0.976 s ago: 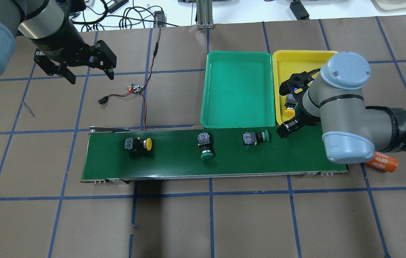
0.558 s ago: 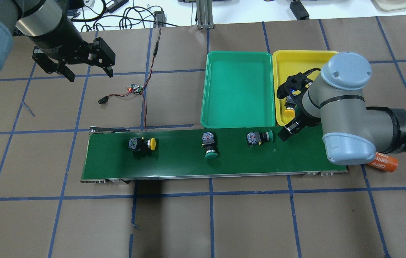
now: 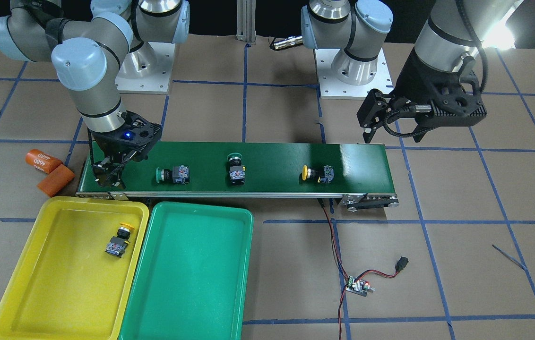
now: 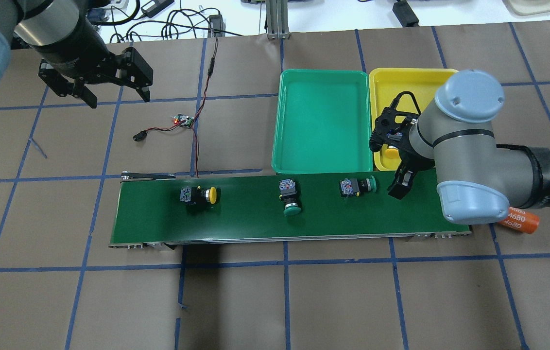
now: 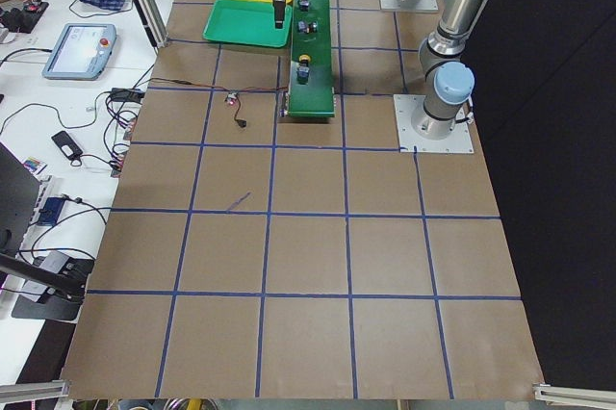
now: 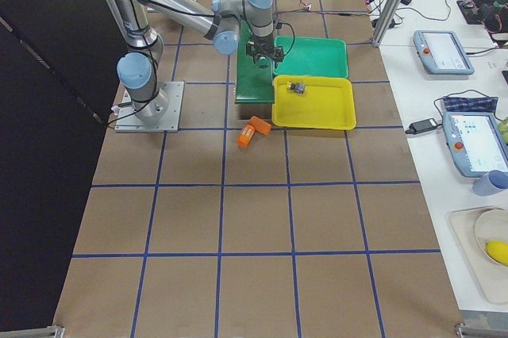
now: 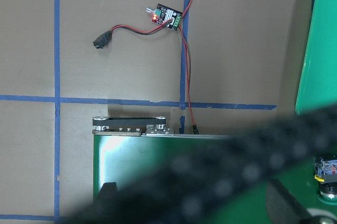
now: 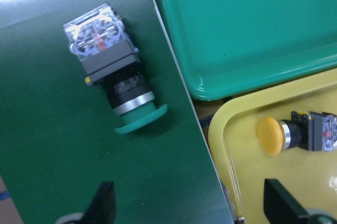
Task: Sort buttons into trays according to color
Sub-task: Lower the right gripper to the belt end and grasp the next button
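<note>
The right grey-and-blue jointed arm bends its wrist downward; the right black two-finger gripper hangs low, jaws spread wide, holding nothing; the left grey-and-blue jointed arm reaches outward; the left black two-finger gripper hovers higher, jaws likewise apart and empty.

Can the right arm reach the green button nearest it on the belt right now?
Probably yes: the right gripper is open just beside that green button, with only bare conveyor belt between them.
</note>
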You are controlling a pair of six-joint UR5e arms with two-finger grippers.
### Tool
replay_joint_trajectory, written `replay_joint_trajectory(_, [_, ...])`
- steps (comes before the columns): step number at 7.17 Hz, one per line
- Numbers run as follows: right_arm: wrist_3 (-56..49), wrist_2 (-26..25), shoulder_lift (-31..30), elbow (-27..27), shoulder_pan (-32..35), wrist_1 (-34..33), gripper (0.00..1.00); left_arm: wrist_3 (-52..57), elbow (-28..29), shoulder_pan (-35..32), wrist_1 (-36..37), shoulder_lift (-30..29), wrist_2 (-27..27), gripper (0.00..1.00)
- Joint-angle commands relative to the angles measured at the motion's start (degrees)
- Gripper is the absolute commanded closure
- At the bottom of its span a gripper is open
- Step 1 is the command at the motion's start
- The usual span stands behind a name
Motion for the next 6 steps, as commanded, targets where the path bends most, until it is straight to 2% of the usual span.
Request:
replay_joint_trajectory(1, [-12.43, -0.17, 0.39, -0.03, 1.37, -0.06, 0.00, -0.14, 0.63, -0.06, -1.59, 0.21, 0.05, 0.00])
replay_joint_trajectory(6, [-13.35, -0.17, 3.02, 0.15, 1.46, -0.24, 0.00, -0.05, 0.72, 0.20, -2.75, 0.39, -0.48, 0.00])
